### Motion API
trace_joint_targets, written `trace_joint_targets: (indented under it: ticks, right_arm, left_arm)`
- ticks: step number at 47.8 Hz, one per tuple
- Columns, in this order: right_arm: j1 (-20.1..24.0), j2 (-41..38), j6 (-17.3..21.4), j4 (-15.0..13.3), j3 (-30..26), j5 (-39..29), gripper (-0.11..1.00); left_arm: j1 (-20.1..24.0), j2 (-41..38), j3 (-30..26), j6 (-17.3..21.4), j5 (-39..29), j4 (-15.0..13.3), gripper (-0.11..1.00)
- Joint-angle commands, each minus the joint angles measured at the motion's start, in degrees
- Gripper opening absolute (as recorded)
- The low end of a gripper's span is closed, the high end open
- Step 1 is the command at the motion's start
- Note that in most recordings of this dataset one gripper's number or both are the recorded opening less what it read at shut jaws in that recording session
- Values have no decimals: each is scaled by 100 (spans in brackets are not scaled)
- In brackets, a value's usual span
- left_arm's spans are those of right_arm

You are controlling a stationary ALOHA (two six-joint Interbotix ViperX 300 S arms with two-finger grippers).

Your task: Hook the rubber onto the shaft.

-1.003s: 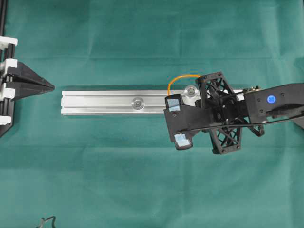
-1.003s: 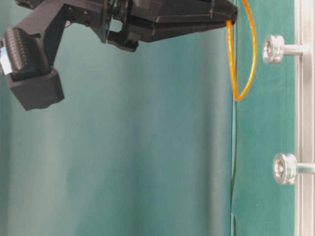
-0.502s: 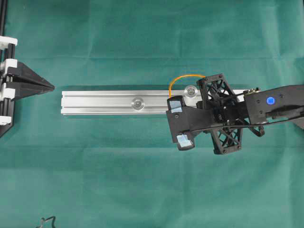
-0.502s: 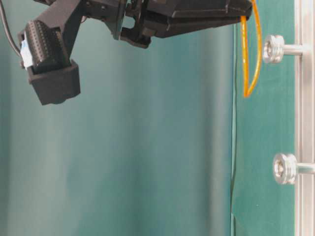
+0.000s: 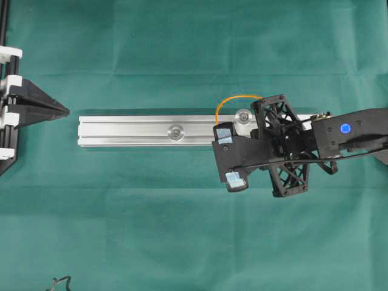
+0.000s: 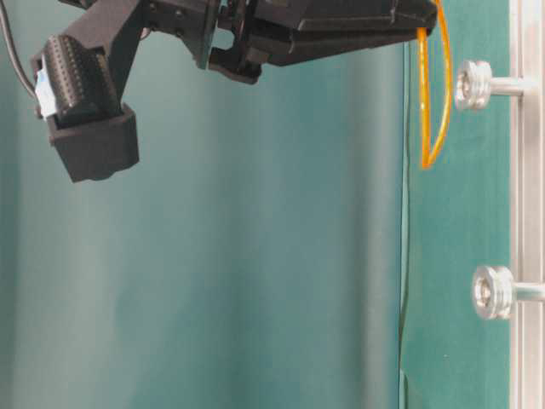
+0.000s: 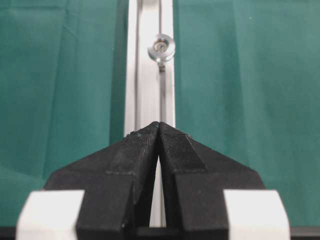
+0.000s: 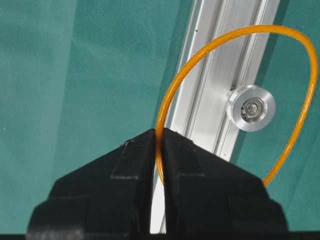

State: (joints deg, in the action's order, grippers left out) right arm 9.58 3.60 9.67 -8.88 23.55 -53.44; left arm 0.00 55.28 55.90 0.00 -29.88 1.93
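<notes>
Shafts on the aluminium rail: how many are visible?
2. One shaft stands mid-rail; the other shaft is beside the right claw, framed by the rubber band in the right wrist view. None seems hidden.

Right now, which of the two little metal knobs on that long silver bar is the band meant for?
Find the silver rail on the green cloth. Two round knobs stand on it. The one meant is beside the right hand, ringed by the orange band in its camera; the other knob stands bare.

Matt green cloth, brushed aluminium rail
</notes>
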Motion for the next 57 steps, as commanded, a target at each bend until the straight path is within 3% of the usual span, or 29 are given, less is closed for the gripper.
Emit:
trace_joint_targets:
  ticks: [1, 57]
  right_arm:
    - [0, 79, 9, 35, -62, 35, 7]
    - [360, -62, 18, 88, -281, 26, 7]
  left_arm:
    - [0, -44, -185, 0, 35, 9, 0]
    - [0, -44, -185, -9, 26, 18, 0]
